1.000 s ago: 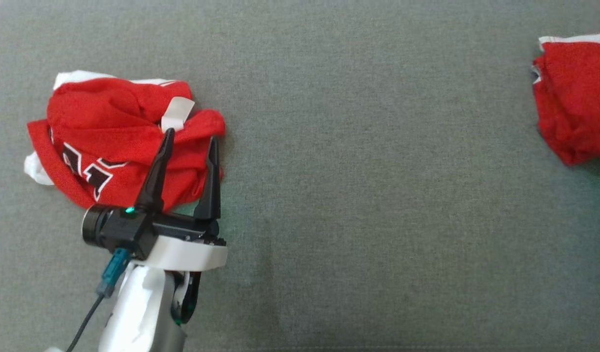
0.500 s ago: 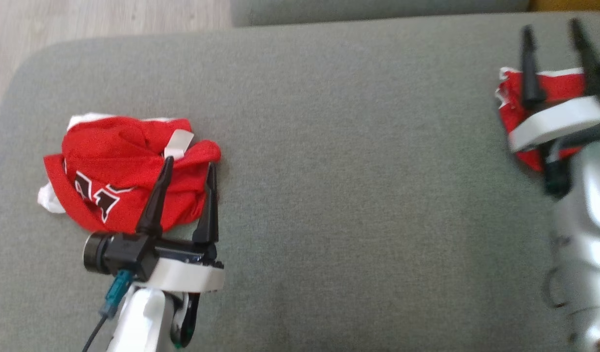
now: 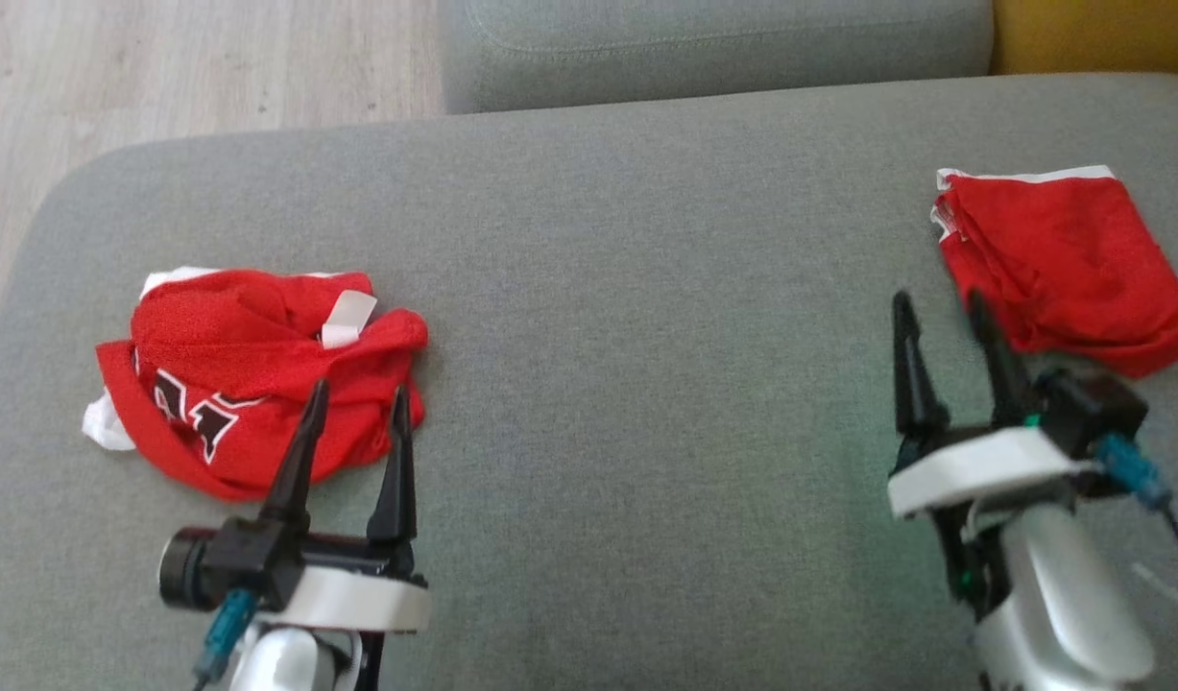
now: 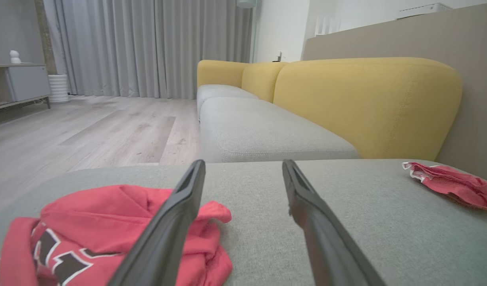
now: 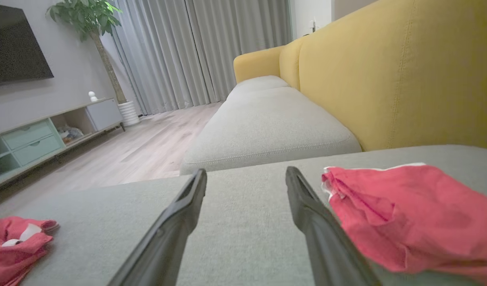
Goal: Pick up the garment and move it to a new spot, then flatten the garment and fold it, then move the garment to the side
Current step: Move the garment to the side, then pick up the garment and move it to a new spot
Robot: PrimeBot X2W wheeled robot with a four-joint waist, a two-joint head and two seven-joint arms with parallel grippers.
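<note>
Two red pieces lie well apart on the grey cushion point(image 3: 646, 336); the jersey point(image 3: 243, 365) sits crumpled toward its left end, a heap with white trim poking out at the edges, a white tag on top and black-and-white lettering on the near side; the folded garment point(image 3: 1059, 264) lies flat toward the right end, a neat squarish packet with a thin white edge along its far side. The left gripper point(image 3: 358, 389) is at the jersey's near side, fingers spread and nothing between them; from the head its tips overlap the near edge of the heap, and from its own wrist the left finger crosses in front of the red cloth while the right one stands over bare cushion, but whether either touches the fabric I cannot tell. The right gripper point(image 3: 939, 299) is open too and holds nothing; it points past the near left corner of the folded garment, one fingertip over grey cushion and the other right at the red edge, and from its wrist the packet lies just to the right of the right finger. Beyond the cushion's rounded far edge there is pale wood floor point(image 3: 195, 67) on the left and a second grey seat point(image 3: 713, 43) straight ahead; behind that runs a yellow backrest point(image 4: 366, 103), and farther off hang grey curtains point(image 4: 156, 47).
</note>
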